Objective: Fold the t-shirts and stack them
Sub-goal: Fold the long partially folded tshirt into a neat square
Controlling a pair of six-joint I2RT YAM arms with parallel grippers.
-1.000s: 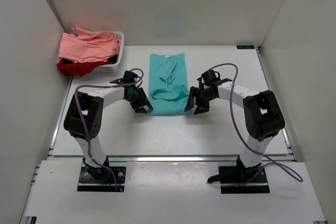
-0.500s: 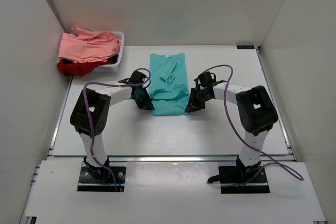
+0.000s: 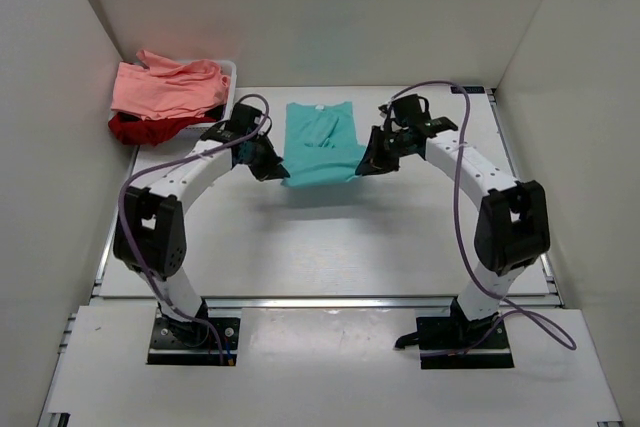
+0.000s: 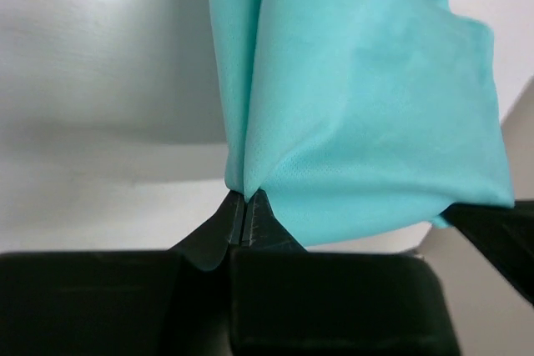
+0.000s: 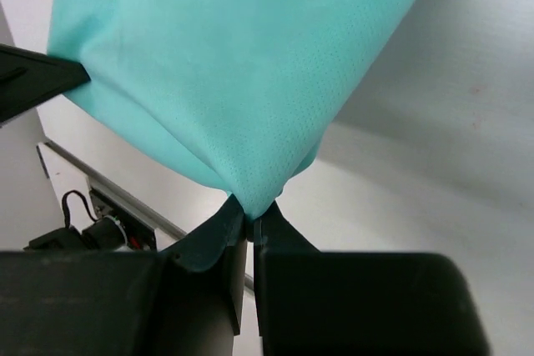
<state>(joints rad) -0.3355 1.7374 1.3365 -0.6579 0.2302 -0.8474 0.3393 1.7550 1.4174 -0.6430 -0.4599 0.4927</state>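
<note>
White table (image 3: 400, 237), plain white walls (image 3: 350, 7)

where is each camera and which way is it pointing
Top external: above and behind the arm bases, looking down on the table; both arms show whole.
Left wrist: on the left arm, looking along the left gripper, shut on the teal t-shirt.
Right wrist: likewise, the right gripper shut on its other side.
Shared: all three show that shirt.

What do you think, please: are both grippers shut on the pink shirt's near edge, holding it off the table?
Not the pink shirt but the teal shirt: the wrist views show the left gripper and right gripper shut on its near edge, holding it off the table.
</note>
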